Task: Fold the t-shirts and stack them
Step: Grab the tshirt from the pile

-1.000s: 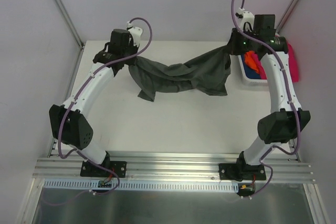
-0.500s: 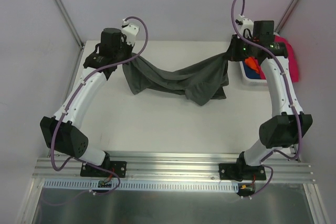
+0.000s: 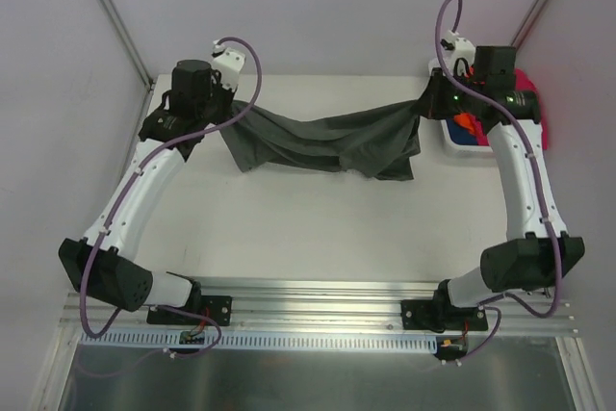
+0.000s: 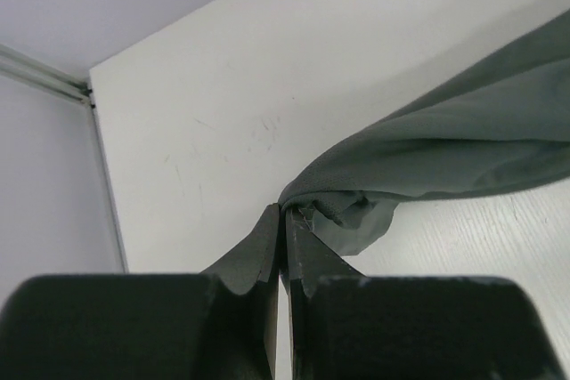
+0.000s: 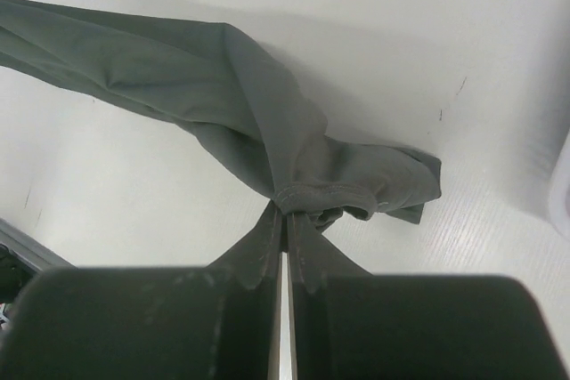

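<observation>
Tabletop [image 3: 289, 228]: t-shirt [image 3: 327, 137] spans left hand [image 4: 285, 217] to right hand [image 5: 285, 220] (both pinching).

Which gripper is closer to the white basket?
The right. The right gripper holds the dark shirt just beside the basket. The left gripper grips the shirt's other end, far across the table.

Bright, even, diffuse light; soft shadow beneath the grey-green t-shirt [image 5: 267, 122]; wrist-view foregrounds out of focus.

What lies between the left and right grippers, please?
In the top view, the dark grey-green t-shirt spans it, pinched by the left gripper and the right gripper.
</observation>
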Robot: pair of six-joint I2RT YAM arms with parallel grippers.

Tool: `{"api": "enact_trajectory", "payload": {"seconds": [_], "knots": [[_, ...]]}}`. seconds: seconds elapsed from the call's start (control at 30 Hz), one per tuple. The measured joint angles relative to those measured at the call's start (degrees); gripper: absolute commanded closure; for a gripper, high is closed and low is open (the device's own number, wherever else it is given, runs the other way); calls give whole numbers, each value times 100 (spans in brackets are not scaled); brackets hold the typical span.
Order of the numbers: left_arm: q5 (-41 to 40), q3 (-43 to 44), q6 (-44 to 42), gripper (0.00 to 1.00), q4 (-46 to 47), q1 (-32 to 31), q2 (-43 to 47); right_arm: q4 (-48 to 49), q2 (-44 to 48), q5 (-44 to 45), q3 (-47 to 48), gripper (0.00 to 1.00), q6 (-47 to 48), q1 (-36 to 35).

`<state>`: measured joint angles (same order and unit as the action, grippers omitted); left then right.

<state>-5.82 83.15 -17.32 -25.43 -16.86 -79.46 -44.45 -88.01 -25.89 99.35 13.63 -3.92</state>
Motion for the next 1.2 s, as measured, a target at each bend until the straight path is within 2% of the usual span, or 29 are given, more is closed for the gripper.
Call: {"api": "enact_trajectory", "payload": {"seconds": [0.3, 0.43, 0.53, 0.63, 0.8, 1.07, 1.2], "knots": [[-42, 321, -31, 100, 22, 48, 1222, -133, 2002, 177, -190, 99, -33, 0], [-72, 586, -76, 100, 74, 136, 1290, -122, 2459, 398, -131, 99, -92, 0], [-127, 914, -334, 100, 280, 199, 1025, -70, 2474, 597, -96, 100, -114, 0], [-122, 1088, -662, 100, 820, 216, 636, 4, 2050, 686, 118, 99, -122, 7], [7, 1073, -846, 100, 1309, 273, -201, 332, 577, 570, 573, 99, -328, 22], [138, 684, -282, 100, 1408, 271, -1847, 426, -2332, 365, 1241, 99, -774, -28], [136, 682, -107, 100, 1322, 273, -2267, 330, -2964, 393, 1521, 99, -848, -125]]}}
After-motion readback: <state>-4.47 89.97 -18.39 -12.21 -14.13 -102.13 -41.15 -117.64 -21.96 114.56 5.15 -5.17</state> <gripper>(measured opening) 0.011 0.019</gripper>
